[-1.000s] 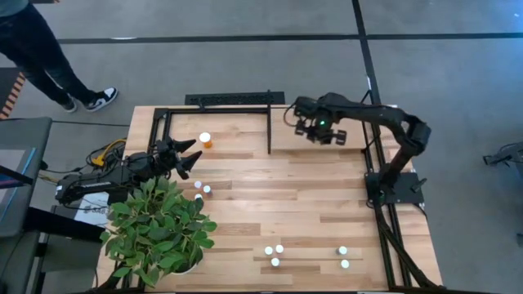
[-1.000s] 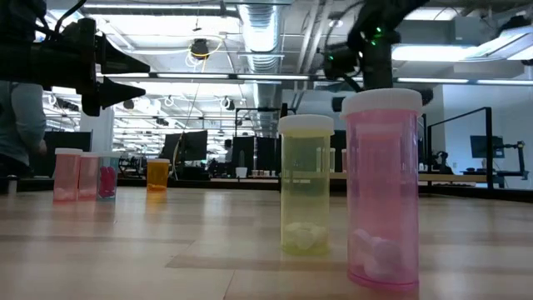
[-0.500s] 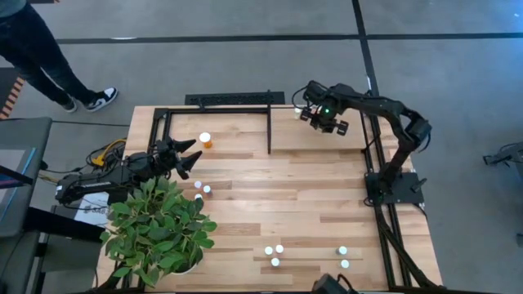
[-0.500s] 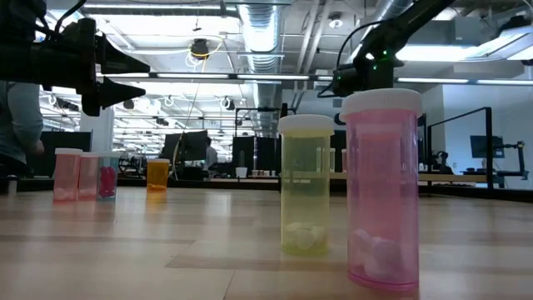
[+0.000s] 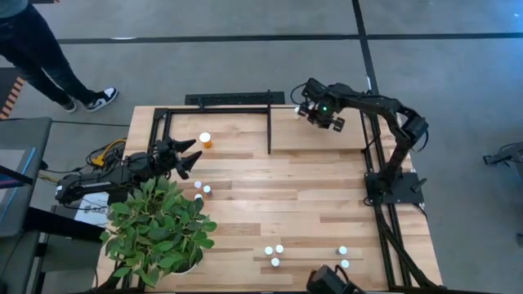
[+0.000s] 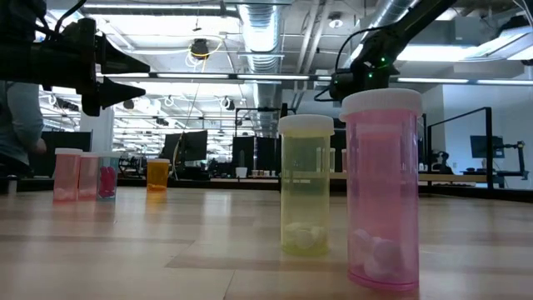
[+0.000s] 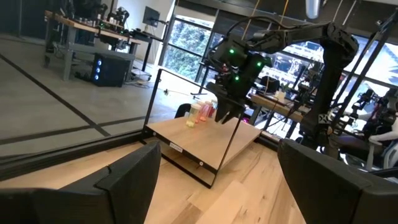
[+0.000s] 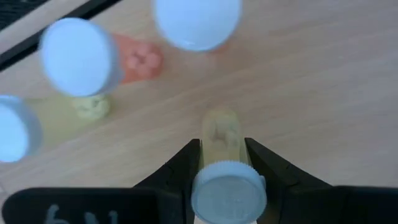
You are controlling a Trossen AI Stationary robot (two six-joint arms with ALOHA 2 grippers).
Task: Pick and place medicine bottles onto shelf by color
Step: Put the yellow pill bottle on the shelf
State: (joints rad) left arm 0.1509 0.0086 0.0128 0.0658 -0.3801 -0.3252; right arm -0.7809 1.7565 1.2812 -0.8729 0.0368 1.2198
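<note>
My right gripper hangs over the middle of the shelf, shut on a yellow-green, white-capped medicine bottle. Three more capped bottles stand on the pale board just beyond it, and they also show in the left wrist view as bottles beside that gripper. A larger orange bottle stands on the table, left of the shelf. My left gripper waits open and level at the table's left. Other bottles stand near the front edge. My right gripper pinches the yellow-green bottle's body just under its white cap between its two fingers. The fingers come from above, pointing steeply down along the bottle. The bottle stands upright in the hold, cap up; whether its base touches the board I cannot tell.
A potted plant fills the near left corner, with three small bottles beside it. A black bar runs along the shelf's left edge. In the low view a yellow-green bottle and a pink one stand close. A person stands beyond the far left corner.
My right gripper has carried the yellow-green bottle toward the table's far edge and a little down, over the shelf's middle, tipping to point more steeply down. Most of the move came early in the second.
</note>
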